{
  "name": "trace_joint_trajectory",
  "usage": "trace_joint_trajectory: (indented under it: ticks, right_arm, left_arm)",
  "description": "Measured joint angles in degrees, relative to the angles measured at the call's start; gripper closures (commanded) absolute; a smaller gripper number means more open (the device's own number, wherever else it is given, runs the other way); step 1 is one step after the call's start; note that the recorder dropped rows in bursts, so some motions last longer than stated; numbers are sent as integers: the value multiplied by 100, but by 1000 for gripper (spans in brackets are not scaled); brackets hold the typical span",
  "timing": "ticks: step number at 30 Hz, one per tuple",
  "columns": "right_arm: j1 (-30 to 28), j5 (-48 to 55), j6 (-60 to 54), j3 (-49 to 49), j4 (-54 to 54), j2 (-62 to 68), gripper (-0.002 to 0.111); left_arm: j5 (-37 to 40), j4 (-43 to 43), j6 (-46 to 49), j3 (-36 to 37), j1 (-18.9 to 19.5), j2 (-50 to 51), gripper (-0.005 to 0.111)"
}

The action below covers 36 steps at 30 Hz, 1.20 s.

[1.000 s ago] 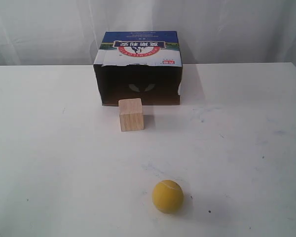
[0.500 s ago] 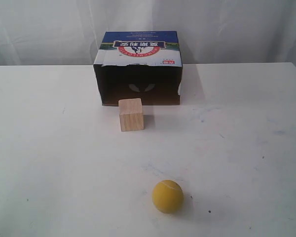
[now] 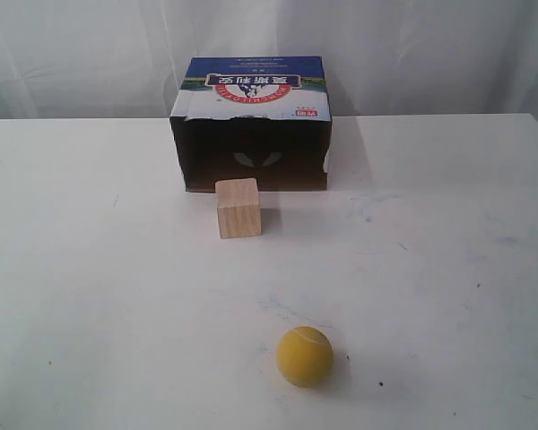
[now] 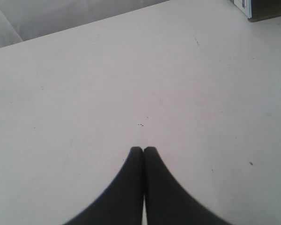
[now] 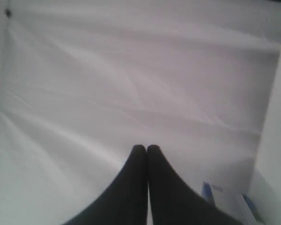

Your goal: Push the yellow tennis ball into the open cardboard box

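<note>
Ball (image 3: 305, 356) sat well short of the box (image 3: 251, 125); left gripper (image 4: 143, 149) and right gripper (image 5: 146, 147) were pinched closed, empty.
I judged a slow push from behind, straight at the opening, should pass right of the cube (image 3: 238, 207).

One ball (image 3: 305, 356), one box (image 3: 255, 85), one wooden cube (image 3: 239, 208).

Wooden cube (image 3: 239, 208) on white table (image 3: 90, 296)

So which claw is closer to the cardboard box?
Probably left: the left claw sees a corner of the box ahead across the table; the right claw faces mostly white cloth.
</note>
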Motion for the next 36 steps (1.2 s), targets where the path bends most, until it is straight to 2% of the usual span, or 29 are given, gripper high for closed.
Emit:
trace_joint_trajectory:
  ticks: [5, 8, 11, 14, 18, 22, 25, 28, 31, 36]
  right_arm:
    - [0, -1217, 109, 0, 48, 0, 108]
    - [0, -1837, 209, 0, 477, 0, 108]
    - [-12, -2160, 1247, -89, 929, 27, 108]
    - [-23, -2162, 2036, -671, 689, 355, 108]
    - [-23, -2338, 2133, -1977, -949, 1325, 108]
    - [-33, -2800, 761, -3442, -3848, 2733, 108]
    - [-33, -2803, 321, -4353, -6032, 3909, 108]
    - [-33, -2355, 310, -4888, -7513, 5052, 108]
    - [-33, -1138, 310, -5304, -7919, 6306, 108]
    - [246, 2203, -5, -5997, -7978, 8139, 108]
  left_arm:
    - [0, 0, 0, 0, 0, 0, 107]
    - [0, 0, 0, 0, 0, 0, 107]
    - [0, 0, 0, 0, 0, 0, 107]
    - [0, 0, 0, 0, 0, 0, 107]
    - [0, 0, 0, 0, 0, 0, 107]
    - [0, 0, 0, 0, 0, 0, 107]
    - [0, 0, 0, 0, 0, 0, 107]
    - [0, 0, 0, 0, 0, 0, 107]
    - [0, 0, 0, 0, 0, 0, 107]
    - [0, 0, 0, 0, 0, 0, 107]
